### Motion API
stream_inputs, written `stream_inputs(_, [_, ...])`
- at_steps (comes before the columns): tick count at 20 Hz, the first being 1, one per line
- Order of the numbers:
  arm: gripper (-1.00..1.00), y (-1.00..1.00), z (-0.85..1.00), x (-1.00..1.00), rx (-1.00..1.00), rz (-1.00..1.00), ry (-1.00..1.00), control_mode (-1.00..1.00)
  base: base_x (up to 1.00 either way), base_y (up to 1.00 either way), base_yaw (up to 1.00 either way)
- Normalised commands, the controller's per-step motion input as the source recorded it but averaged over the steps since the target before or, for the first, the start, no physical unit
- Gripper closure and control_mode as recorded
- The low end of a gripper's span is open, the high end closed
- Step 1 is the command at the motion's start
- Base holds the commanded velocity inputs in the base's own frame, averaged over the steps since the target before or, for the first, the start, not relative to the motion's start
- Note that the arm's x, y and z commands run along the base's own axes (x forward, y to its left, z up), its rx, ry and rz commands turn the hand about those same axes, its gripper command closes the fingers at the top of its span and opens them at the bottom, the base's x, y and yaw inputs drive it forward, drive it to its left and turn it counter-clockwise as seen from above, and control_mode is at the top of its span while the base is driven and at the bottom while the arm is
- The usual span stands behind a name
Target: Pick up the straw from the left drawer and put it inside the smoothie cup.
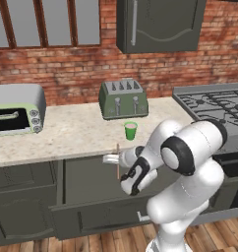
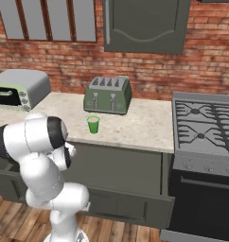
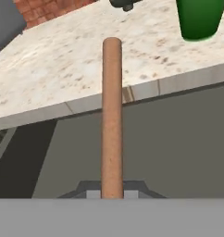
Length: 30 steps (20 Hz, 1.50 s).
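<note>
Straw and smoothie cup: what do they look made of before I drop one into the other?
The straw looks like matte wood or paper: opaque orange-brown, no shine, held straight in the jaws. The smoothie cup looks like smooth opaque green plastic, though glass cannot be ruled out. It stands on a speckled, stone-like counter.

— What kind of place is this?

— It is a home kitchen. A long speckled stone counter (image 1: 81, 130) runs along a red brick wall (image 1: 67, 69), with dark grey-green cabinets (image 1: 22, 206) under it.

— Which appliances show it?

— A green four-slot toaster (image 1: 123, 99) stands near the back edge of the counter, and a toaster oven (image 1: 16, 109) sits at its left end. A gas stove (image 2: 204, 125) with black grates joins the right end of the counter.

— Anything else?

— Yes, a wall cabinet (image 1: 160, 24) hangs above, a window (image 1: 47, 22) is beside it, and the floor (image 1: 106, 243) is of wood planks.
</note>
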Motion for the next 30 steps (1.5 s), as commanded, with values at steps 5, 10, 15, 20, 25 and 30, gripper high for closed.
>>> stream_inputs(5, [1.0,-0.71,1.0,0.09,0.18,0.17,-0.07,-1.0,0.0,0.0,0.0])
stream_inputs(10, [1.0,-0.74,1.0,0.05,0.18,0.14,-0.02,-1.0,0.0,0.0,0.0])
stream_inputs(15, [1.0,-0.59,1.0,0.01,0.14,0.11,0.0,-1.0,0.0,0.0,0.0])
stream_inputs(20, [1.0,-0.47,1.0,0.05,0.1,0.09,0.0,-1.0,0.0,0.0,0.0])
stream_inputs(25, [1.0,-0.47,1.0,0.03,0.11,0.09,0.0,-1.0,0.0,0.0,0.0])
stream_inputs(30, [1.0,-0.5,1.0,0.01,0.14,0.09,-0.02,-1.0,0.0,0.0,0.0])
